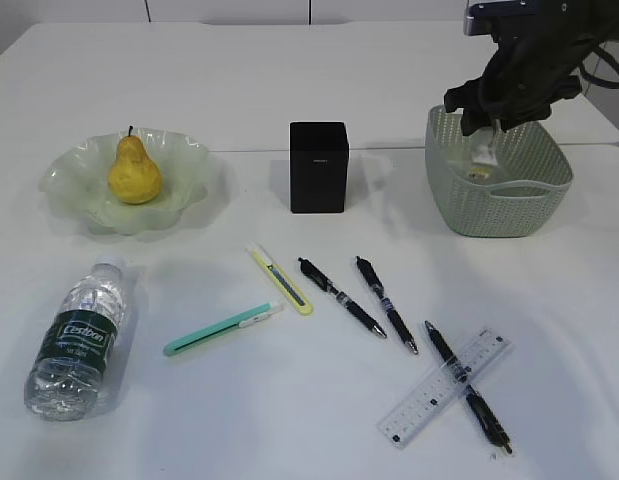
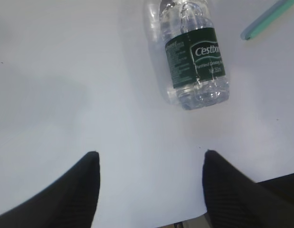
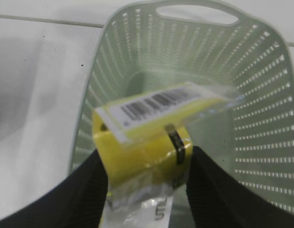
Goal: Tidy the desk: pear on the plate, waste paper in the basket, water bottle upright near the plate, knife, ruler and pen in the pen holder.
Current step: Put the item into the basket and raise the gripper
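My right gripper (image 1: 486,125) (image 3: 145,152) hangs over the sage-green basket (image 1: 499,200) (image 3: 260,109), its fingers against the waste paper (image 3: 142,142), a yellow wrapper with a barcode label. The left gripper (image 2: 149,154) is open above bare desk, a little short of the water bottle (image 2: 196,57) (image 1: 79,340), which lies on its side. The pear (image 1: 134,170) sits on the ruffled plate (image 1: 69,180). In front of the black pen holder (image 1: 319,167) lie a yellow knife (image 1: 280,279), a teal knife (image 1: 221,329), three pens (image 1: 340,297) (image 1: 386,303) (image 1: 467,386) and the ruler (image 1: 444,388), which crosses the last pen.
The white desk (image 1: 239,90) has open surface behind the plate and pen holder. A seam runs across it at the back. The left arm does not show in the exterior view.
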